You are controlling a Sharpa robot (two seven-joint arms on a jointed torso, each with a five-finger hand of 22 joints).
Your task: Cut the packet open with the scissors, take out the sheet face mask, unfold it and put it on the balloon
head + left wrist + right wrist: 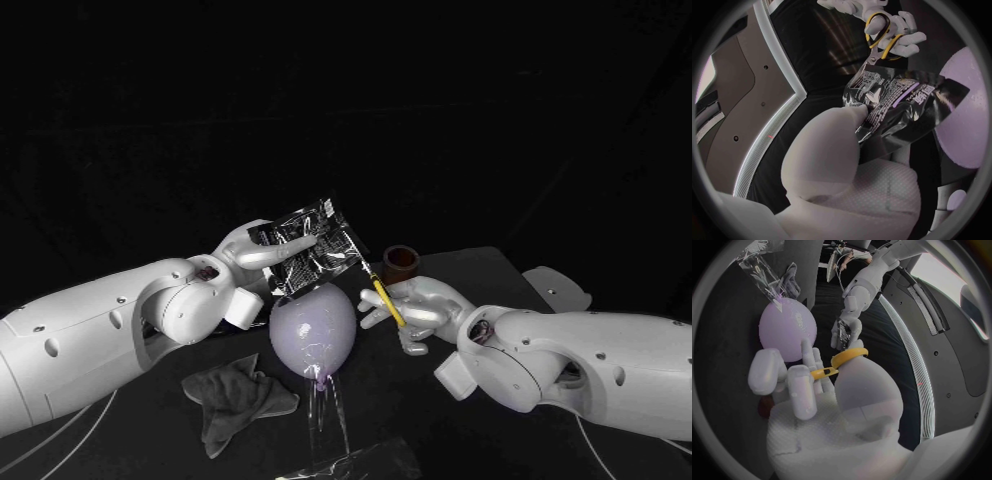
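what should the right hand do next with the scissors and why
Probably close the scissors to snip into the packet. The right hand has the blade tips at the packet's edge, and the left hand holds it up above the balloon, apparently uncut.

Head camera: mounted above, facing down and forward over the table (389,400). It stands well back, so my left hand (267,250) and right hand (411,308) both show whole.

Left wrist camera: set close behind my left fingers, looking out past them to the packet (898,100) at their tips and the scissors (879,37) just beyond.

Right wrist camera: set close behind my right fingers, looking past them across the balloon (786,327).

All three views share the ground between my two sets of fingers: packet, scissors, balloon.
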